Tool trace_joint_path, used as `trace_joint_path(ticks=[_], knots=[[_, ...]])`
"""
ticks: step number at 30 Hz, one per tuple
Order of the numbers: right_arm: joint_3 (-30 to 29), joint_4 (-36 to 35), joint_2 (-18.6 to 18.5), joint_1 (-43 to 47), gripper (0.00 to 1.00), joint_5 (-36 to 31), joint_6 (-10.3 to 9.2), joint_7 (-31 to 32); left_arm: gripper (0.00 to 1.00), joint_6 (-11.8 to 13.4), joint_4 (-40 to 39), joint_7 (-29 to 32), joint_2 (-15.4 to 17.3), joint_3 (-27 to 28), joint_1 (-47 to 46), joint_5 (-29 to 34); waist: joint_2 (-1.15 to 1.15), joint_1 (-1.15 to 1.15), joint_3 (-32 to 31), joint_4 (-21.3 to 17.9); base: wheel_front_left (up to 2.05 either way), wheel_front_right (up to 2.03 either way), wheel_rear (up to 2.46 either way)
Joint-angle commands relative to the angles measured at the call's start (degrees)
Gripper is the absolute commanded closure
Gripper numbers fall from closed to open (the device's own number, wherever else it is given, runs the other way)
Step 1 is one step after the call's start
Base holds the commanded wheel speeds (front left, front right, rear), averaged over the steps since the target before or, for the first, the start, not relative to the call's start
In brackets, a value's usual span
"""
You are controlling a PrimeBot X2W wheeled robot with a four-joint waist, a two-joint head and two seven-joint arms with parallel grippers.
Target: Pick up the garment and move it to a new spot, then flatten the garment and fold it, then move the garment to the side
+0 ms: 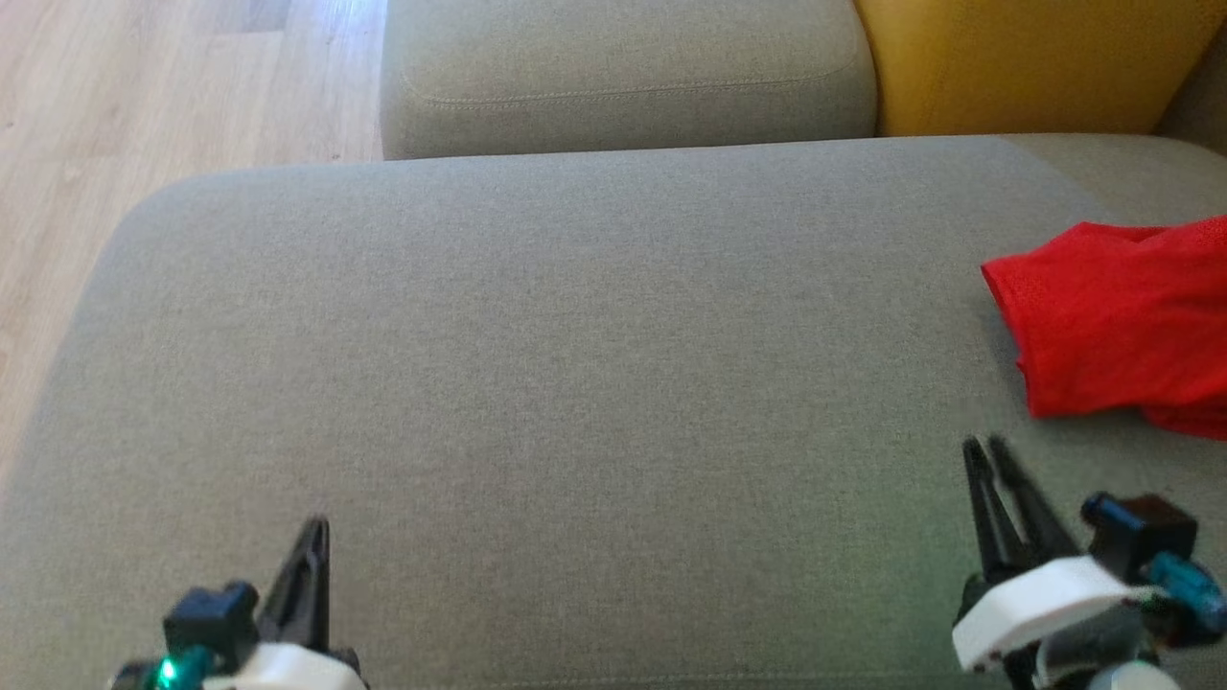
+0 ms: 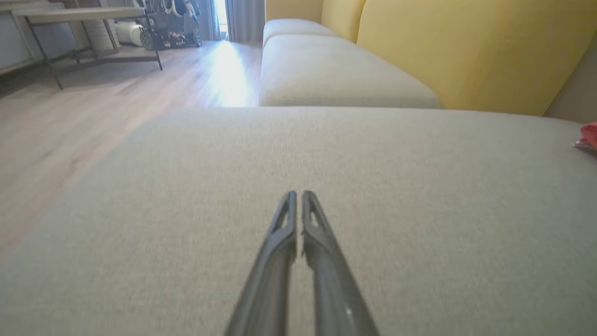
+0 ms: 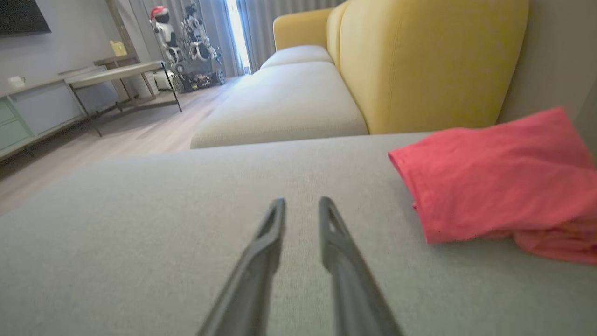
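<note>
a wide grey sofa cushion [image 1: 575, 383] takes up most of the head view. pale wood floor [image 1: 144, 96] lies off its left edge, a second grey cushion [image 1: 623, 77] sits beyond its far edge, and a yellow backrest [image 1: 1035, 57] rises behind the far right corner.

the red garment [image 1: 1122, 326] lies at the cushion's right edge, about midway between near and far, and runs out of the head view on the right. it sits in a loose, doubled-over heap. a fairly straight edge faces left and a lower layer pokes out along the near side. lying layered and off to the side like this, it could be waiting to be fetched, or be already folded and set aside. the pictures do not settle which.

the left gripper [image 1: 314, 535] hovers low over the near left part of the cushion. its fingers are drawn almost together, with a thin slit between them and nothing in it. the right gripper [image 1: 985, 448] hovers over the near right part, near the garment's near edge but apart from it. its fingers are parted with a clear gap and hold nothing.

the cloth looks thin, light and limp, with a faint mesh texture. it would likely sag and come unfolded when lifted, and drag a little on the woven cushion. if it is to be taken up, the left-facing edge or its near left corner looks like the best hold, pinched through all layers so none trails.
</note>
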Motion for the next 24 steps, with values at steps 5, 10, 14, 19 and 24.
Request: trace_joint_path(ticks=[5, 10, 14, 19, 24], knots=[[0.06, 0.96, -0.18, -0.27, 1.0, 3.68, 0.0, -0.18, 1.0, -0.47, 0.68, 0.64, -0.47, 0.58, -0.36, -3.31, 0.0, 0.0, 0.07, -0.06, 0.0, 0.0, 0.0], [0.04, 1.51, -0.36, -0.75, 1.0, 6.54, 0.0, -0.26, 1.0, -0.83, 0.95, 1.16, -0.68, 1.08, -0.86, -5.87, 0.0, 0.0, 0.11, -0.11, 0.0, 0.0, 0.0], [0.02, 2.04, -0.51, -1.21, 1.0, 9.36, -0.01, -0.33, 1.0, -1.21, 1.22, 1.68, -0.91, 1.58, -1.37, -8.4, 0.0, 0.0, 0.15, -0.15, 0.0, 0.0, 0.0], [-0.03, 2.65, -0.67, -1.75, 1.0, 12.86, -0.01, -0.42, 1.0, -1.67, 1.55, 2.33, -1.2, 2.21, -1.99, -11.56, 0.0, 0.0, 0.21, -0.21, 0.0, 0.0, 0.0], [-0.1, 3.25, -0.82, -2.28, 1.0, 16.33, -0.01, -0.49, 1.0, -2.14, 1.87, 2.99, -1.49, 2.85, -2.6, -14.71, 0.0, 0.0, 0.27, -0.27, 0.0, 0.0, 0.0]])
